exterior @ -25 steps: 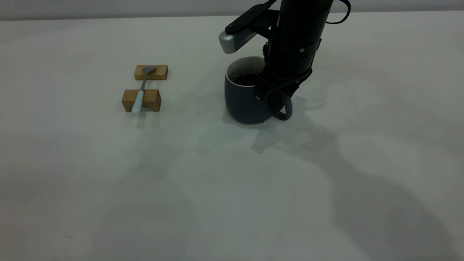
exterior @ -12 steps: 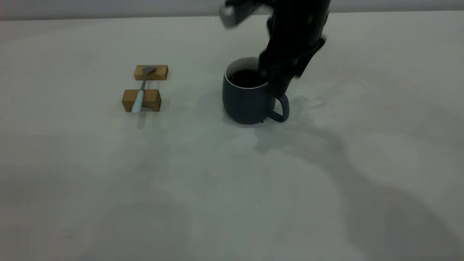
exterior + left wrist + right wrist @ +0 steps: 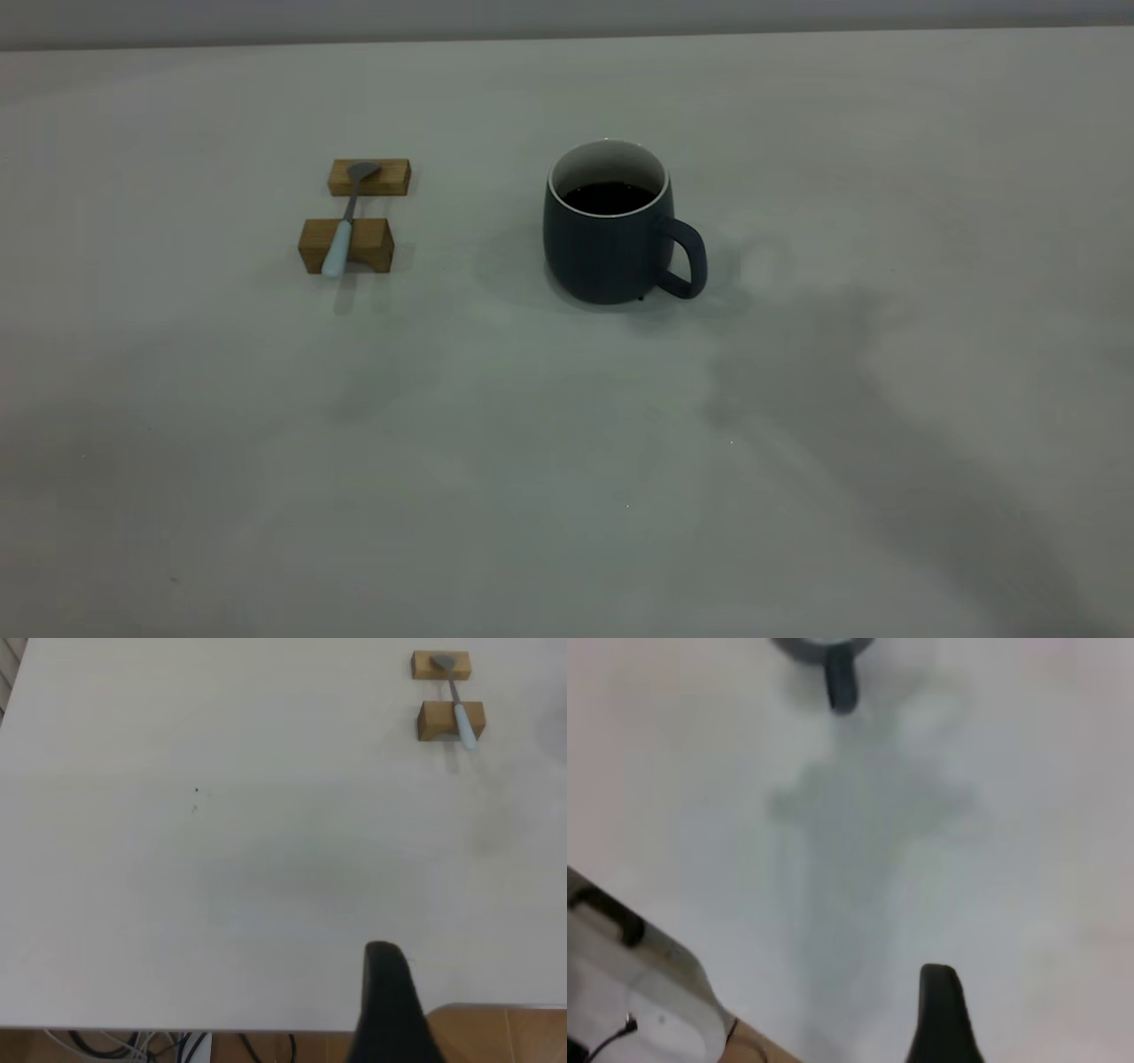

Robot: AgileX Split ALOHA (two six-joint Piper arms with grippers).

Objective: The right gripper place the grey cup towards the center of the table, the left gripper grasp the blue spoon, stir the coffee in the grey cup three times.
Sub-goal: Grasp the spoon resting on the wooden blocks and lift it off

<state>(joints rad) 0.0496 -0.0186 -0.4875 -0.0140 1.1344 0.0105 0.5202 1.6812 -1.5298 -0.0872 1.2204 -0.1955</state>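
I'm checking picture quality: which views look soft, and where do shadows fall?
Exterior view: sharp, dim; a broad shadow lies on the table right of the cup. Right wrist view: blurred, cup handle smeared. Left wrist view: bright, spoon fairly clear.

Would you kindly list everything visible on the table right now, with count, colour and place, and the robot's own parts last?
grey cup: one, dark slate grey with a whitish inside, upright near the table's middle, handle towards the exterior view's right.
coffee: dark liquid inside the cup.
blue spoon: one, pale blue handle, grey metal bowl, lying across the two blocks.
wooden blocks: two, brown, left of the cup, one behind the other.
table: one, pale grey-white.
cables: several, below the table edge in the left wrist view.
left tool: one dark finger shows, far from the spoon.
right tool: one dark finger shows, clear of the cup.
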